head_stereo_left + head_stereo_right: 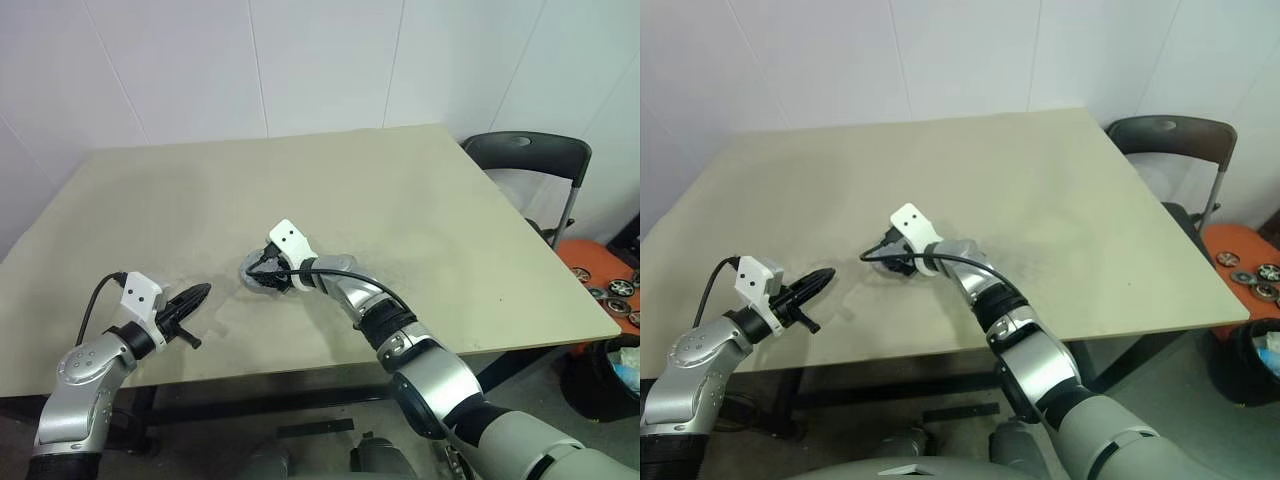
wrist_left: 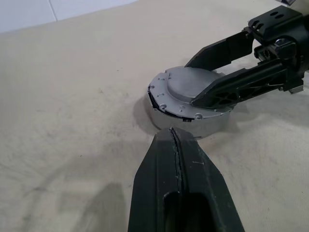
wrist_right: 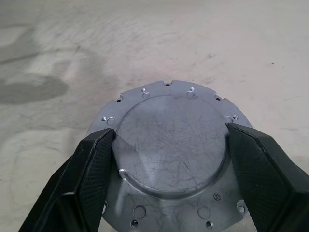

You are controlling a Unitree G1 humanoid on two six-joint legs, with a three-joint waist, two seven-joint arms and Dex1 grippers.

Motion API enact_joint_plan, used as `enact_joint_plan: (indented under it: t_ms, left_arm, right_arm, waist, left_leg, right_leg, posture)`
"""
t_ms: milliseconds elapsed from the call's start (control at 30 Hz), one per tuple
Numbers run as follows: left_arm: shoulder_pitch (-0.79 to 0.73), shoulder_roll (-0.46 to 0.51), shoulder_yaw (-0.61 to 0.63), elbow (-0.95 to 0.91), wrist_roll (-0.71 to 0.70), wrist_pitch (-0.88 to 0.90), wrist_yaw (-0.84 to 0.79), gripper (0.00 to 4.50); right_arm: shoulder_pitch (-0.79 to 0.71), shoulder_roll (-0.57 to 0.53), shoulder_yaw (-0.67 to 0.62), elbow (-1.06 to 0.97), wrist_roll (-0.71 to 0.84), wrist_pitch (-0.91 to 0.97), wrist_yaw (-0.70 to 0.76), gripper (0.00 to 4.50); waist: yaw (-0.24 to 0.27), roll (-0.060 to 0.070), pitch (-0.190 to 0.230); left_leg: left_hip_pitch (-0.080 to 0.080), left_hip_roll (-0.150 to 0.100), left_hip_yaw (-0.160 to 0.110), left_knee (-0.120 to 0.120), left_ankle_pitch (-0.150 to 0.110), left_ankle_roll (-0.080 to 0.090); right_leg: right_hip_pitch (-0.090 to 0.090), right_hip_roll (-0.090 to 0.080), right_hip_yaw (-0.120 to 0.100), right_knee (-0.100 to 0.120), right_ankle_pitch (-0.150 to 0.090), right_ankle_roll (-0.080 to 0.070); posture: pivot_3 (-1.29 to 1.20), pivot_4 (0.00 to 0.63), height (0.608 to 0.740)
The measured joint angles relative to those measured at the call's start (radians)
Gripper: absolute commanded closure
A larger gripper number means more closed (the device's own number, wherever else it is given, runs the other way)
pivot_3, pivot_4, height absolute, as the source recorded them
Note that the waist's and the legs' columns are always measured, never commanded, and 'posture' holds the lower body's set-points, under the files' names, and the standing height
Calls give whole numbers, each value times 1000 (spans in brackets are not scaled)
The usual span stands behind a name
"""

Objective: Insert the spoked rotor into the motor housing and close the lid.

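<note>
**Right gripper astride the lid on the motor housing; left gripper closed nearby**

Where the two arms meet over the table (image 1: 420, 200), the right gripper (image 3: 169, 145) stands with its two black fingers (image 3: 89, 183) spread wide, one on either side of the raised round centre of the lid (image 3: 169, 140). The fingers lie over the lid's flat outer flange with its ring of small holes; whether the pads actually press on the raised centre cannot be told. The lid is a grey metal disc and sits on top of the motor housing (image 2: 205, 126), a short round silver cylinder resting on the table directly beneath the right gripper. At the edge of the housing facing the left gripper, a dark gap shows between lid and housing wall, so the lid appears slightly off its seat there.

The left gripper (image 2: 173, 137) has its fingers pressed together and holds nothing. It points towards the housing, whose near wall lies just ahead of its tip, apart from it. In the head views the left gripper hovers above the table beside the right gripper, a short way from it.

A dark folding chair (image 1: 528, 152) stands beyond the table's far right corner, well away from both grippers.
</note>
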Motion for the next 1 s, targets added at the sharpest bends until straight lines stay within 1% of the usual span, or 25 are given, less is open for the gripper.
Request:
enact_joint_plan:
  t_ms: [233,433,700,867,1000]
  left_arm:
    - [6,-2,-1,0,0,0,0,4500]
    - [12,-3,-4,-21,0,17,7,4500]
    - [11,-3,-11,-33,-1,41,14,4500]
    - [9,-2,-14,-34,-1,43,12,4500]
    - [8,-2,-15,-32,0,41,7,4500]
  right_arm:
    - [-20,1,-53,50,30,-2,-72,1226]
    - [-25,1,-51,62,32,-8,-80,1226]
    - [-25,1,-51,50,36,25,-31,1226]
    - [-26,1,-77,34,56,60,-7,1226]
    - [-28,0,-59,32,32,53,2,1226]
  waist:
    - [23,0,0]
    - [25,0,0]
    - [19,-1,0]
    - [19,-1,0]
    - [18,-1,0]
  left_leg:
    - [2,0,-1,2,0,0]
    - [2,0,-1,2,0,-1]
    - [3,0,-1,2,0,-1]
    - [3,0,0,1,0,-1]
    - [3,0,0,1,0,-1]
  right_leg:
    - [3,0,-1,0,0,-1]
    - [3,0,-1,0,0,-1]
    - [4,0,-1,0,0,0]
    - [4,0,-1,0,0,0]
    - [4,0,-1,0,0,0]
  posture:
    - [0,0,740]
    - [0,0,740]
    - [0,0,740]
    - [0,0,740]
    - [0,0,740]
